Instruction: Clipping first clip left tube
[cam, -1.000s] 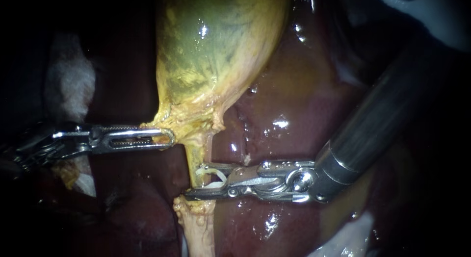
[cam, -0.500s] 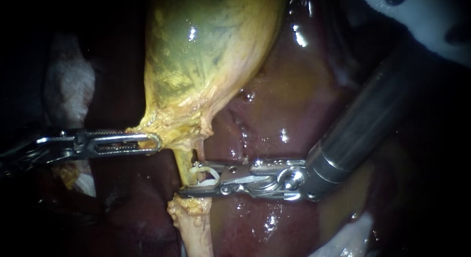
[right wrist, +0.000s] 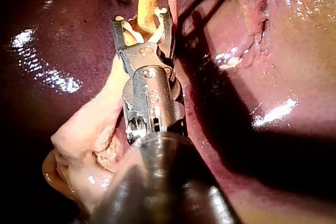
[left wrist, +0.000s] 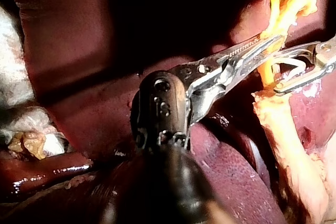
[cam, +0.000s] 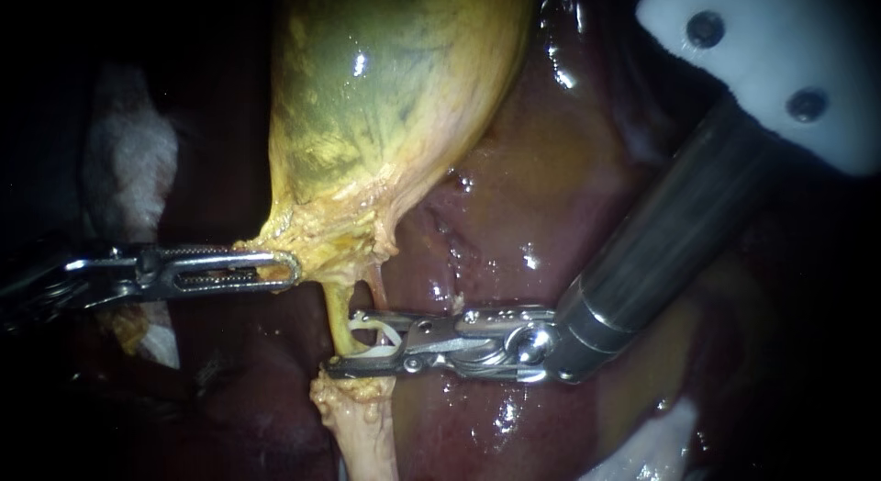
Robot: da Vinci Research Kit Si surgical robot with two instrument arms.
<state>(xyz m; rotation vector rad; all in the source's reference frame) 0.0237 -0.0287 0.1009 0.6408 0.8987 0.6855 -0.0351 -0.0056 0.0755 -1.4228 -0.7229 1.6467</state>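
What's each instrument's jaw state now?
Left instrument: shut on the gallbladder.
Right instrument: open, holding the open clip, which straddles the tube.

Surround dark beyond lit centre. White fibrous cloth (cam: pixel 128 164) at scene's left, half in shadow. Pale patch (cam: pixel 647 444) at lower right. Wet dark-red liver (cam: pixel 569 196) as backdrop, bright glints on surface.

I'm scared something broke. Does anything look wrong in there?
Nothing stands out. The right instrument holds the white clip open around the tube. The left instrument grips the lower edge of the gallbladder. No tear or spill shows.
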